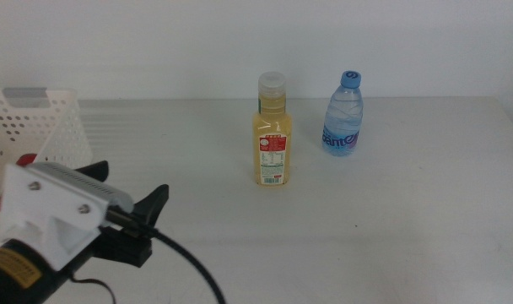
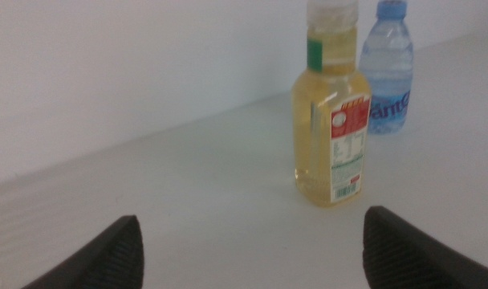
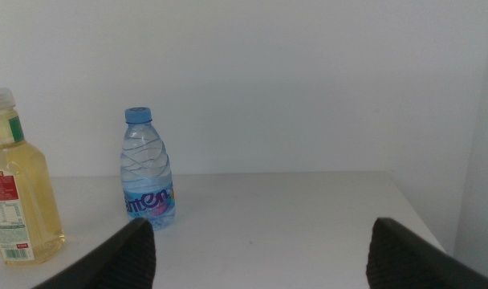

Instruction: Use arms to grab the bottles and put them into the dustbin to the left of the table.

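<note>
- White table (image 1: 391, 228) carrying two upright bottles
- Yellow juice bottle (image 1: 272, 131) standing mid-table
- Water bottle (image 1: 343, 116) standing near it, farther back
- White basket (image 1: 37, 127) sitting at the table's left edge

The water bottle (image 3: 148, 170) label partly reads "anten"; the juice bottle (image 2: 331, 111) label's print is illegible.

Plain white wall (image 1: 240, 42) behind the scene, running across from nine to three o'clock, bare and evenly lit, the same pale wall (image 3: 308, 80) filling most of the right wrist view, faint grey shading at its lower edge
</note>
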`<act>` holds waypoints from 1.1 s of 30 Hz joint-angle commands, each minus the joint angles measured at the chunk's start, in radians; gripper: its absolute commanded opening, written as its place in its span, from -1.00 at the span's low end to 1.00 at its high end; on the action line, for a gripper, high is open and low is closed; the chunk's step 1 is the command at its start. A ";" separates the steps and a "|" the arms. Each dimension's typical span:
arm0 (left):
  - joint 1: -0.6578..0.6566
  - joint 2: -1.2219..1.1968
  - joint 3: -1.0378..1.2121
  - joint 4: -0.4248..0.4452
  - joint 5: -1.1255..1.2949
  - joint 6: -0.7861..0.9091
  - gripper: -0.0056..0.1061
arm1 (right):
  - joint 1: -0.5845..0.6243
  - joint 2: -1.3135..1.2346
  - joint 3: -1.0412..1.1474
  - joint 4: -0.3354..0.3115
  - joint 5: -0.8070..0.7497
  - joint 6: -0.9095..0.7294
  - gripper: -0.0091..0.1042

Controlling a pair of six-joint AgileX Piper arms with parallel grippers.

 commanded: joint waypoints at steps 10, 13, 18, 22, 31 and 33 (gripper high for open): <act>-0.004 0.327 -0.044 0.054 -0.459 -0.142 0.72 | -0.009 -0.027 -0.007 -0.004 -0.077 -0.013 0.70; -0.004 0.414 -0.092 0.069 -0.479 -0.146 0.72 | -0.009 -0.027 -0.007 -0.004 -0.077 -0.013 0.70; -0.004 0.528 -0.188 0.151 -0.479 -0.182 0.72 | -0.009 -0.027 -0.007 -0.004 -0.077 -0.013 0.70; -0.004 0.608 -0.274 0.190 -0.479 -0.237 0.72 | -0.009 -0.027 -0.007 -0.004 -0.077 -0.013 0.70; -0.004 0.759 -0.441 0.276 -0.468 -0.300 0.72 | -0.009 -0.027 -0.007 -0.004 -0.077 -0.013 0.70; -0.004 0.785 -0.474 0.282 -0.466 -0.323 0.72 | -0.009 -0.027 -0.007 -0.004 -0.077 -0.013 0.70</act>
